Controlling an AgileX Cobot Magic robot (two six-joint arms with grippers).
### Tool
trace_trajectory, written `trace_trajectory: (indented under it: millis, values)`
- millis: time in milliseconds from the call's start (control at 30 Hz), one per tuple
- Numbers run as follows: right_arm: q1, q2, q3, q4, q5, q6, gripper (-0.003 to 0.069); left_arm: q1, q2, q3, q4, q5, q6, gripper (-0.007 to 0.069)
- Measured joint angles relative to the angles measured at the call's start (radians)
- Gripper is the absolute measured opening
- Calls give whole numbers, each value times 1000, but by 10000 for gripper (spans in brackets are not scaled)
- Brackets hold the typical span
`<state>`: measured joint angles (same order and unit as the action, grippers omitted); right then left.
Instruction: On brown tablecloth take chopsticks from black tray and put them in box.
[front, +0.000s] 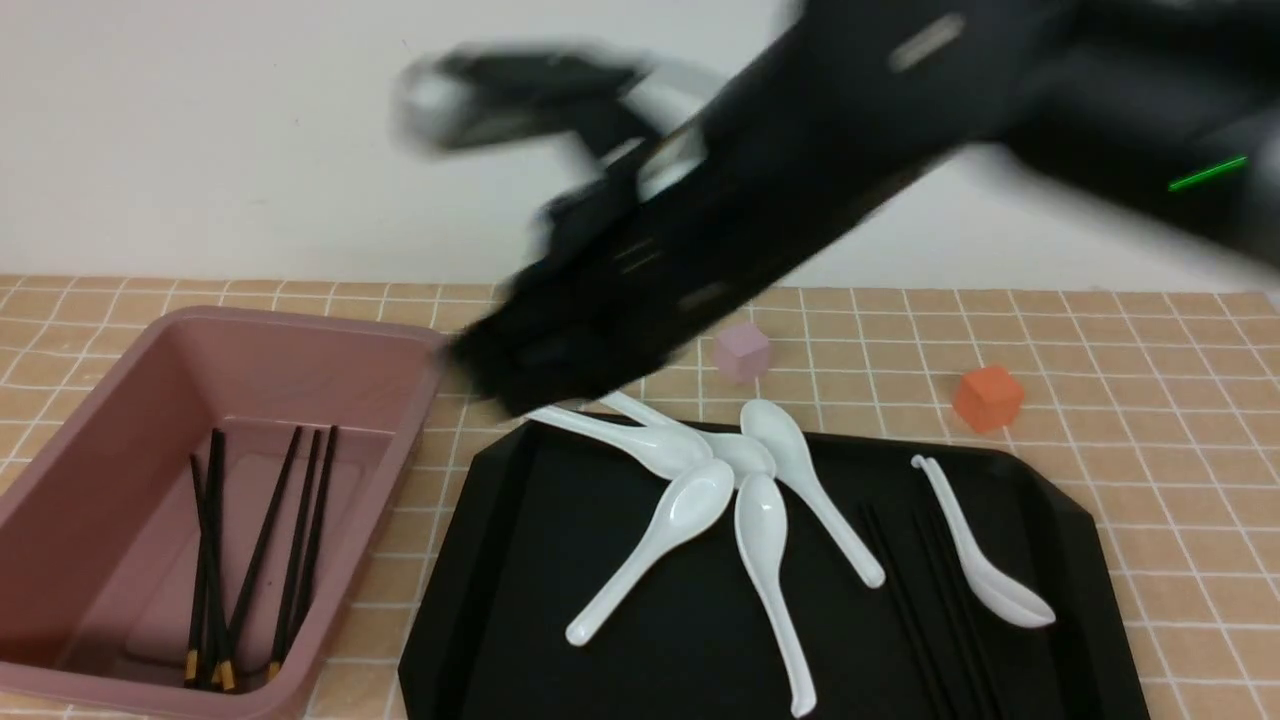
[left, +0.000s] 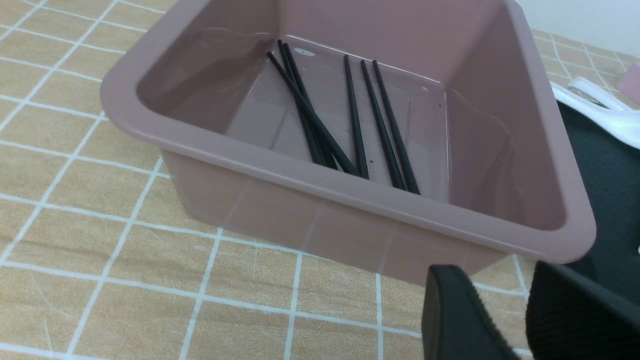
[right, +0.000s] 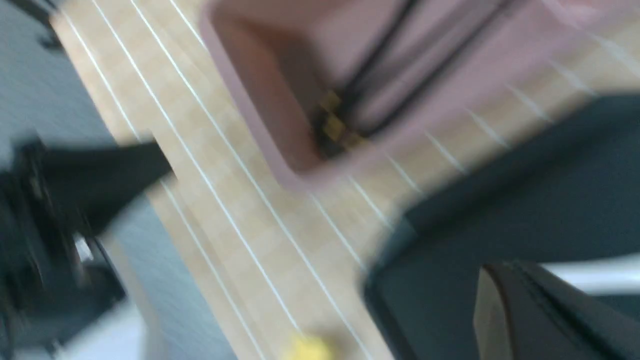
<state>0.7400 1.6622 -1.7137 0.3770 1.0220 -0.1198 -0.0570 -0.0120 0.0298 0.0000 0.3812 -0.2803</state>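
The box (front: 300, 325) stands at the left on the brown tablecloth (front: 1150, 420), with several chopsticks (front: 260, 560) lying inside it. More chopsticks (front: 905, 600) rest on the right part of the black tray (front: 540, 600). My right arm sweeps back blurred toward the right. Its gripper (front: 500, 375) hangs over the gap between box and tray. In the right wrist view, the right gripper (right: 505, 300) shows its fingers pressed together with nothing between them. My left gripper (left: 500, 285) is open and empty, just outside the box's wall (left: 350, 197).
Several white spoons (front: 760, 520) lie fanned on the tray, and one more (front: 985, 570) lies beside the chopsticks. A small pink cube (front: 741, 352) and an orange cube (front: 988, 397) sit on the cloth behind the tray. A white wall closes the back.
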Motion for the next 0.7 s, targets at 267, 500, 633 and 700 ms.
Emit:
trace_trajectory:
  millis: [267,500,633,700]
  values:
    - [-53,-278,5,-275,230,109,-8,0,0,0,0,0,0,238]
    - [-53,-564,185,-405,235,192,-5,0,0,0,0,0,0,238]
    - [-53,-724,384,-434,179,200,-2,0,0,0,0,0,0,238]
    - [-53,-834,538,-441,58,204,-1,0,0,0,0,0,0,238]
